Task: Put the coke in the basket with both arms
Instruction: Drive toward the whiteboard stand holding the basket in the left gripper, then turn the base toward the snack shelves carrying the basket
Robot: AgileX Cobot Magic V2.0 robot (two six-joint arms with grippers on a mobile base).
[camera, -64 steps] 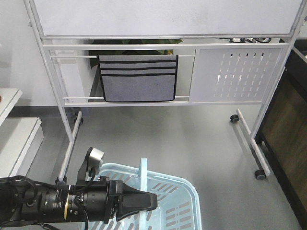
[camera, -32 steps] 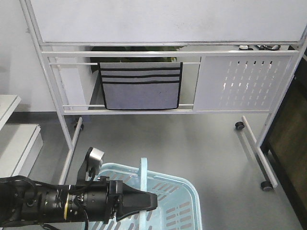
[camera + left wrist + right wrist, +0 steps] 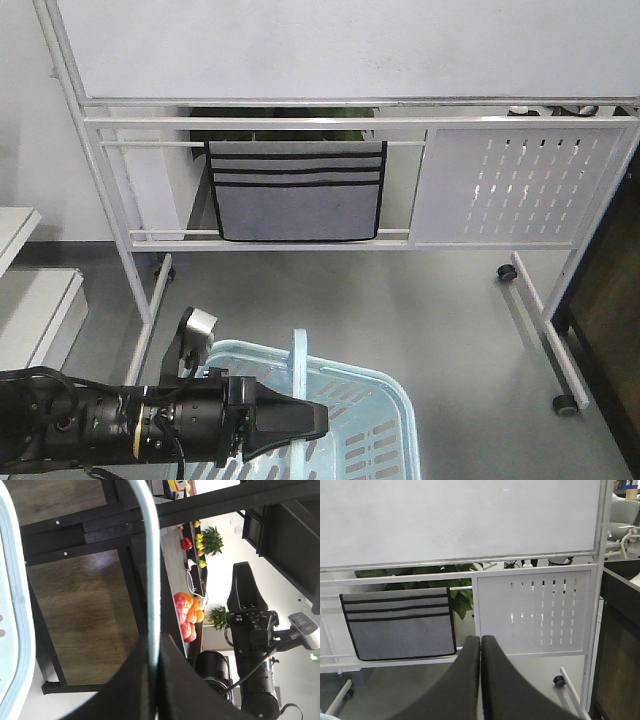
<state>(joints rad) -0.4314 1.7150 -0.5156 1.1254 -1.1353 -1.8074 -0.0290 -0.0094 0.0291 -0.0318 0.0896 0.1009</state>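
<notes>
- A white wheeled whiteboard stand [image 3: 330,45] is seen well beyond both end effectors, on the grey floor [image 3: 350,290].
- The pale blue plastic shopping basket [image 3: 250,350] with slotted sides is found directly under and around the left end effector [image 3: 315,420], at the lower edge of the front view.
- The black tube-like left arm [image 3: 110,432] is stretched level from the left, across the near part of the basket.
- A grey fabric pocket organiser [image 3: 295,190] with black trim is hung on the stand's rails, ahead of and to the left of the right end effector [image 3: 480,639].
- A white perforated metal panel [image 3: 535,612] is fixed just to the right of the organiser.
- The basket's swing handle [image 3: 150,555] is stood upright and is clamped between the left end effector's [image 3: 156,645] fingers, which are closed tight on it.
- The right end effector's fingers are pressed together, with nothing held between them.
- A small silver camera block [image 3: 200,323] is mounted just behind the left end effector.
</notes>
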